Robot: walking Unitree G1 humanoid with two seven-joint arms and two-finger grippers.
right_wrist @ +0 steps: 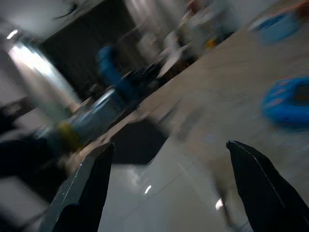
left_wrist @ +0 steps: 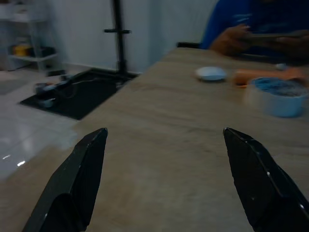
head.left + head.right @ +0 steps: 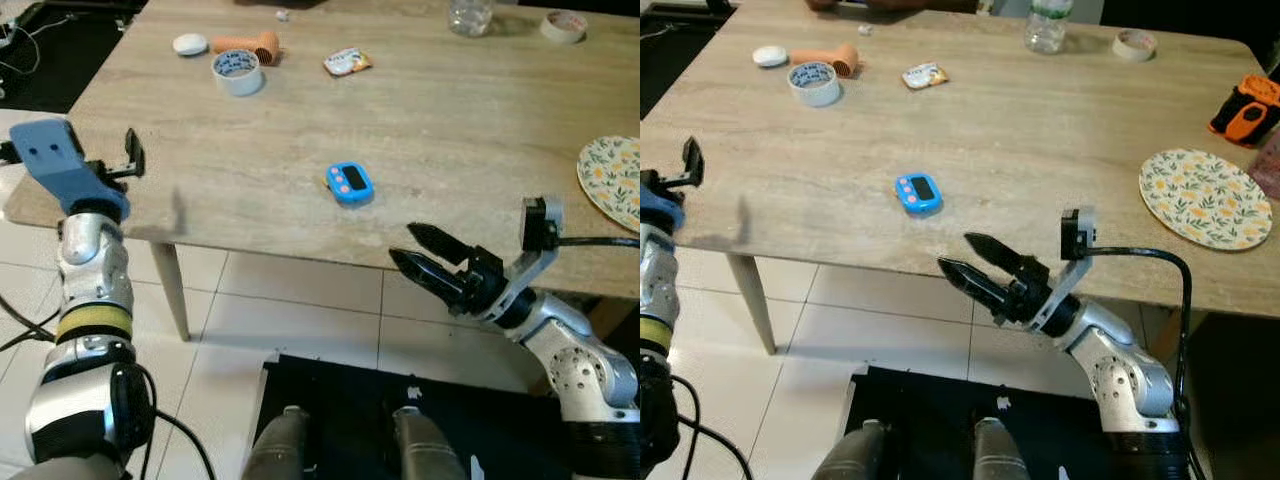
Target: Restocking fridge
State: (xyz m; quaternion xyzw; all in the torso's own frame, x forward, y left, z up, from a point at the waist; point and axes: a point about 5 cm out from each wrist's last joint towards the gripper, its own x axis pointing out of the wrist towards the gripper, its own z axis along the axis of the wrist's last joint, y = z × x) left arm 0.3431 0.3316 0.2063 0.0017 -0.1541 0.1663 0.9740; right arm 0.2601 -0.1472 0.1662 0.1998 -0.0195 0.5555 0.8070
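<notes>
A wooden table [image 3: 450, 120] stands before me, and no fridge is in sight. My left gripper [image 3: 126, 162] is raised at the table's left edge. Its fingers are spread wide over the bare tabletop in the left wrist view [image 2: 164, 131], with nothing between them. My right gripper [image 3: 402, 241] is raised at the table's front edge, pointing left. It is open and empty, as the right wrist view [image 1: 169, 144] shows. A small blue timer [image 3: 349, 183] lies on the table a little beyond the right gripper.
At the far left of the table lie a tape roll [image 3: 237, 71], an orange object [image 3: 247, 44], a white disc [image 3: 190, 44] and a snack packet [image 3: 347, 62]. A bottle [image 3: 470, 15], another tape roll [image 3: 564, 25], a floral plate [image 3: 1205, 197] and an orange tool [image 3: 1250, 105] are on the right. A person's hands [image 2: 241, 38] rest at the far edge.
</notes>
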